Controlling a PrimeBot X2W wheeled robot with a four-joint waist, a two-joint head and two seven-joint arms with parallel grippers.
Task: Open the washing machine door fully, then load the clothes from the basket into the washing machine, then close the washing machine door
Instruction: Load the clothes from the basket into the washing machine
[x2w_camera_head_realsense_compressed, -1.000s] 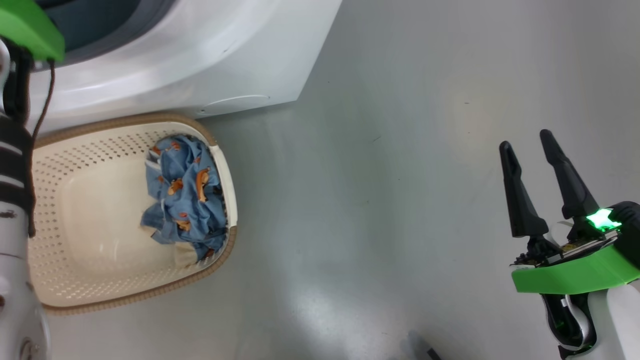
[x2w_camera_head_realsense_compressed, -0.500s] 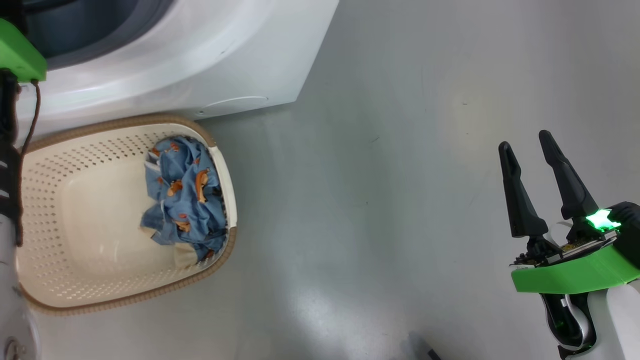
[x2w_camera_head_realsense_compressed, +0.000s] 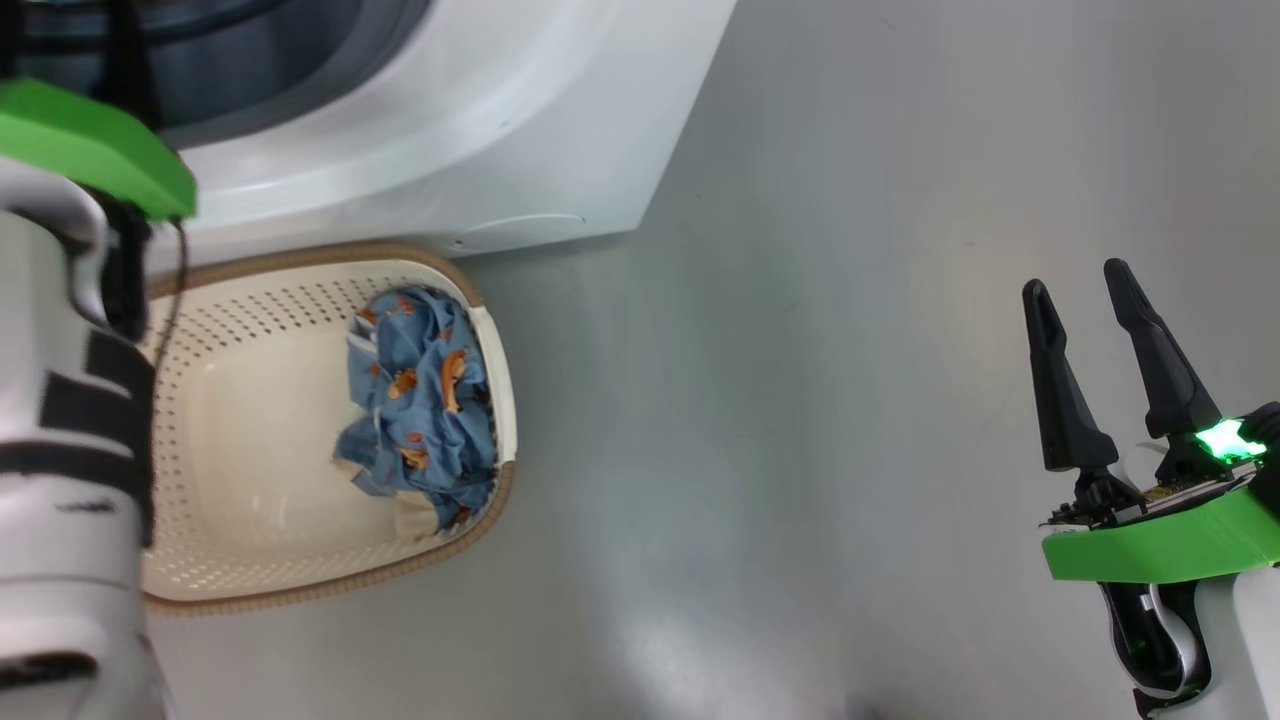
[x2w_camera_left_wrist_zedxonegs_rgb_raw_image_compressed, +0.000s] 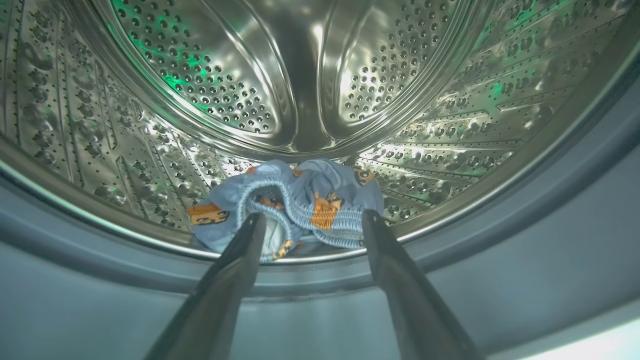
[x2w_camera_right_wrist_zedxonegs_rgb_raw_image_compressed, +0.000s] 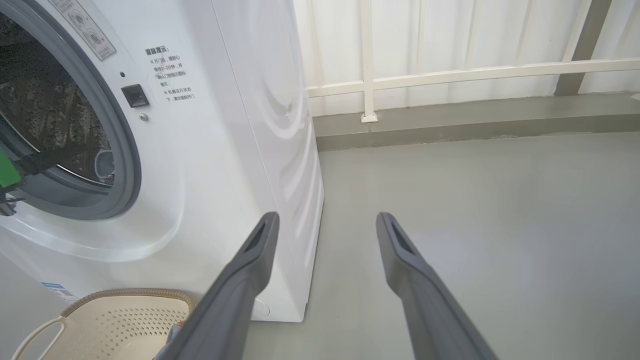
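1. Blue clothes (x2w_camera_left_wrist_zedxonegs_rgb_raw_image_compressed: 300, 192) lying on drum's (x2w_camera_left_wrist_zedxonegs_rgb_raw_image_compressed: 300, 75) front lip.
2. Holding left gripper (x2w_camera_left_wrist_zedxonegs_rgb_raw_image_compressed: 312, 215) spread, empty, at drum mouth; right gripper (x2w_camera_head_realsense_compressed: 1075, 278) spread, well off drum.
3. Next: backing straight out, not snagging fabric; basket (x2w_camera_head_realsense_compressed: 250, 570) below drum holding more.

Here we are in a laundry corner, by the look of it a home utility space or an enclosed balcony. A big white washer (x2w_camera_right_wrist_zedxonegs_rgb_raw_image_compressed: 215, 165) stands on a bare, smooth grey floor (x2w_camera_right_wrist_zedxonegs_rgb_raw_image_compressed: 500, 225). Its perforated steel drum (x2w_camera_left_wrist_zedxonegs_rgb_raw_image_compressed: 300, 75) gleams, there's a grey gasket (x2w_camera_right_wrist_zedxonegs_rgb_raw_image_compressed: 126, 165) round the mouth and printed notes (x2w_camera_right_wrist_zedxonegs_rgb_raw_image_compressed: 167, 70) on the front. Just beside its foot sits a cream basket (x2w_camera_head_realsense_compressed: 250, 565) with blue printed clothes (x2w_camera_head_realsense_compressed: 420, 410) bunched inside, and a garment (x2w_camera_left_wrist_zedxonegs_rgb_raw_image_compressed: 300, 192) of the same print lies in the drum. Behind, a white panelled wall (x2w_camera_right_wrist_zedxonegs_rgb_raw_image_compressed: 500, 35) is crossed by a cream rail (x2w_camera_right_wrist_zedxonegs_rgb_raw_image_compressed: 475, 72) above a low grey kerb (x2w_camera_right_wrist_zedxonegs_rgb_raw_image_compressed: 450, 120).
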